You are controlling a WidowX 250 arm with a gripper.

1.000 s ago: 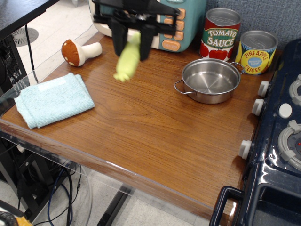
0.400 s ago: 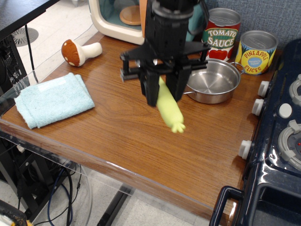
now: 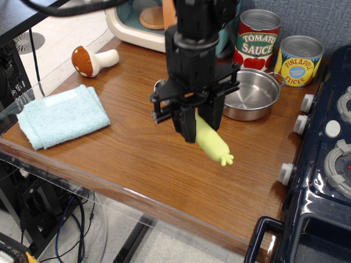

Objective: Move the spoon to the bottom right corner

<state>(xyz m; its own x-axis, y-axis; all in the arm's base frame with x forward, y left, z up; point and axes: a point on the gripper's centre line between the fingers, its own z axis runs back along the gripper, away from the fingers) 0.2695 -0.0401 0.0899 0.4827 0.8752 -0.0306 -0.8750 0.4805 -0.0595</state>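
jaws tight on spoon (image 3: 213, 142)

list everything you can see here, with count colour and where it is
spoon: 1, yellow-green handle, held above table centre
pot: 1, steel, back right
tomato sauce can: 1, red, back
pineapple can: 1, yellow, back right
mushroom: 1, brown and white, back left
cloth: 1, light blue, left edge
toy appliance: 1, cream and teal, back
toy stove: 1, dark blue, right
table: 1, brown wood
gripper: 1, black, fingers shut on spoon
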